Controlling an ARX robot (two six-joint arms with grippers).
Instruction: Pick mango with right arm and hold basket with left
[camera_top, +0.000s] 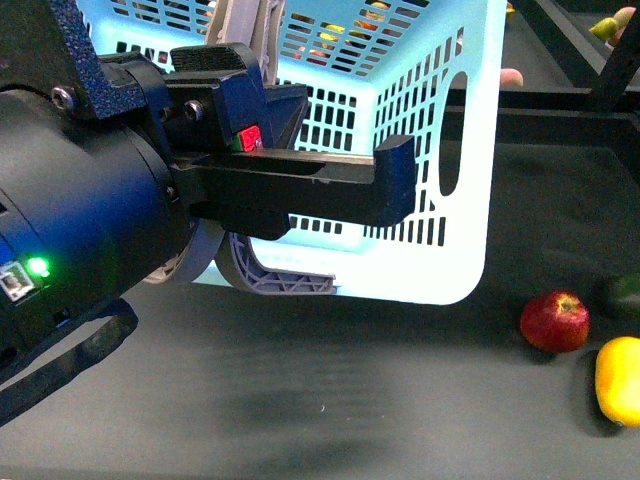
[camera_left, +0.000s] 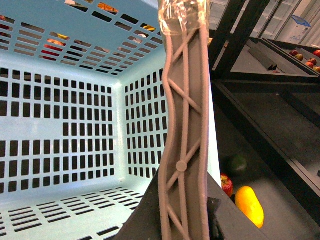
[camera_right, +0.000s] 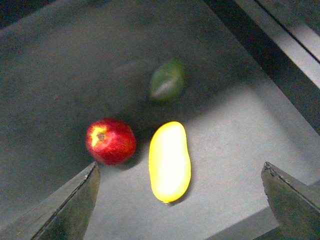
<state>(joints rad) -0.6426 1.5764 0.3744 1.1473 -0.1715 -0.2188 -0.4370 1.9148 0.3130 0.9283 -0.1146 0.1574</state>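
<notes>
Currently we log: left hand (camera_top: 260, 160) pinching basket (camera_top: 440, 270) handle to steady it, right hand (camera_right: 180, 167) spread above mango (camera_right: 170, 160) for pickup.

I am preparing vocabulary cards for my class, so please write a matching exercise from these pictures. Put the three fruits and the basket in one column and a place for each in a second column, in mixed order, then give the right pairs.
Things:
1. yellow oval mango
2. red round apple
3. dark green fruit
4. pale blue slotted plastic basket

Places:
a. partly behind the black left arm in the front view
b. of the fruits, closest to the basket
c. of the fruits, nearest to the robot
d. of the fruits, farthest from the robot

Pairs: 1-c, 2-b, 3-d, 4-a.
</notes>
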